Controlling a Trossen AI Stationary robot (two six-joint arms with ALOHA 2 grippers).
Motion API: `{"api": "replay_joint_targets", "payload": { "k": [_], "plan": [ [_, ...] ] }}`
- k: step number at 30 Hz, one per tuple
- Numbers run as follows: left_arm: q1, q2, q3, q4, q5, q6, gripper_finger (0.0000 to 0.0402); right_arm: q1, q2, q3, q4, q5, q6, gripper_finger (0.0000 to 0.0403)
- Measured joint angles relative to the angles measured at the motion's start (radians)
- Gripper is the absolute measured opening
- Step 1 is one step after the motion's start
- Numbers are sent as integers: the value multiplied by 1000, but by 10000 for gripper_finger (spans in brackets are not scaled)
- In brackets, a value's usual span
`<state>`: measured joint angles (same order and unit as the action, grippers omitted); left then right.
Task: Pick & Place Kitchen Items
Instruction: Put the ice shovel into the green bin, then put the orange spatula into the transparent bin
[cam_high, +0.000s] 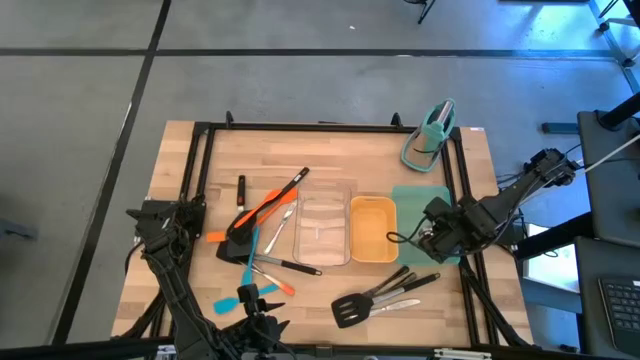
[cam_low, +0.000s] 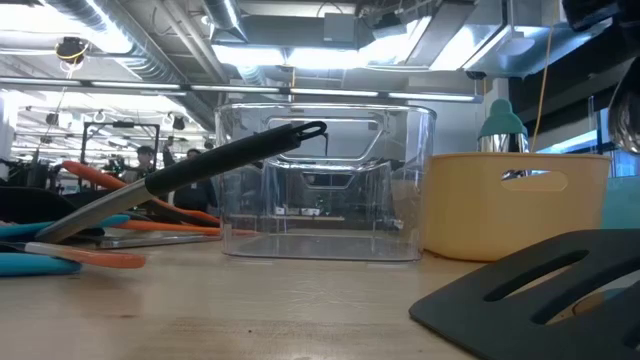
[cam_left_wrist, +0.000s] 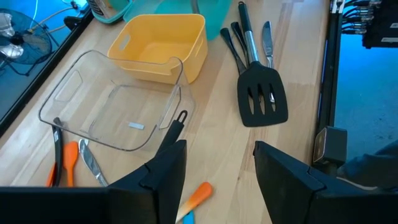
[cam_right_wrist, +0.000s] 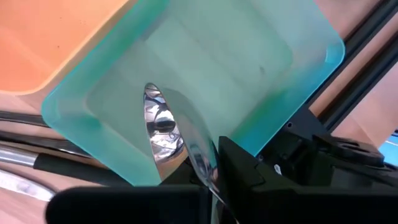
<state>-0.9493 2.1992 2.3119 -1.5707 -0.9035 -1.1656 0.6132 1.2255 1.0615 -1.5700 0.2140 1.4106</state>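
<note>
My right gripper (cam_right_wrist: 211, 186) is shut on a shiny steel spoon (cam_right_wrist: 163, 134) above a teal tray (cam_right_wrist: 205, 56) at the table's right side; in the high view the gripper (cam_high: 434, 238) covers the tray's near part. My left gripper (cam_left_wrist: 214, 180) hangs open over the table's near edge, left of centre, with nothing between its fingers. A black slotted turner (cam_left_wrist: 261, 93) lies flat with steel knives and black handles at the near right. A black-handled utensil (cam_low: 230, 160) leans its end on the clear tray (cam_high: 322, 228). Orange and blue spatulas (cam_high: 250, 225) lie piled left of that tray. My right gripper pinches the spoon's handle just behind the bowl (cam_right_wrist: 202, 163) between its two fingers, coming from above and pointing steeply down. The bowl (cam_right_wrist: 158, 127) sticks out past the fingertips over the teal tray's floor. Whether it touches the tray I cannot tell.
A yellow tray (cam_high: 373, 228) stands between the clear tray and the teal tray. A teal stand (cam_high: 432, 132) sits at the far right corner. A black frame rail (cam_high: 462, 200) runs along the table's right side beside my right gripper. Bare wood lies along the far edge.
</note>
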Motion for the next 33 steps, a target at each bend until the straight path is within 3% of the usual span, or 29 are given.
{"api": "replay_joint_targets", "payload": {
  "k": [7,16,25,33],
  "plan": [
    [0,0,0,0,0,0,182,0,2,-3,-1,12,-8,16],
    [0,0,0,0,-1,3,182,-7,16,-34,-3,7,-13,54],
    [2,1,0,0,-1,10,182,-33,14,-165,15,-64,-13,24],
    [4,1,0,0,-1,10,182,-33,14,-180,98,-70,-27,20]
  ]
}}
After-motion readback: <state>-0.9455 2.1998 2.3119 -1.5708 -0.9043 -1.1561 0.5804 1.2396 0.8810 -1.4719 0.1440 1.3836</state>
